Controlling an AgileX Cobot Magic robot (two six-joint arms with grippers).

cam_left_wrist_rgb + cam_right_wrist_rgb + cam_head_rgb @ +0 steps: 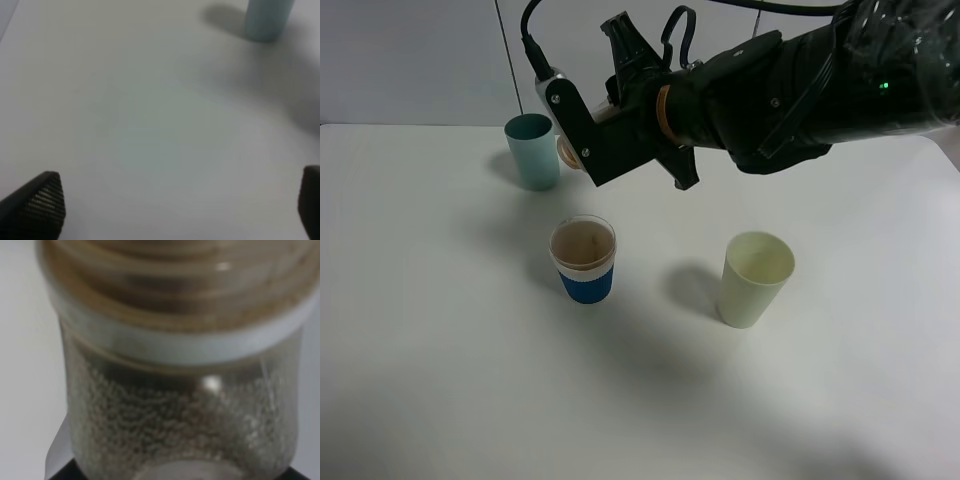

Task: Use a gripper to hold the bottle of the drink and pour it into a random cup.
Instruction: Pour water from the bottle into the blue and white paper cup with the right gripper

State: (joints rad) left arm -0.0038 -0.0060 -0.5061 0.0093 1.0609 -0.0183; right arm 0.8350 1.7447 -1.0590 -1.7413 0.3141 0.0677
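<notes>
My right gripper [582,142] reaches across from the right and is shut on the bottle [564,150], of which only the tilted neck shows past the black jaws. It hangs above and behind the cup [584,262], a short cup with a blue sleeve. Brown drink [582,242] lies inside that cup. In the right wrist view the bottle [180,390] fills the picture, its ribbed neck and clear wall covered with droplets. My left gripper [175,210] is open over bare table, one fingertip [40,205] at each side of its view.
A teal tumbler [533,150] stands at the back left, close to the bottle's neck; it also shows in the left wrist view [265,20]. A pale green cup [755,278] stands to the right of the blue cup. The white table [440,350] carries them all.
</notes>
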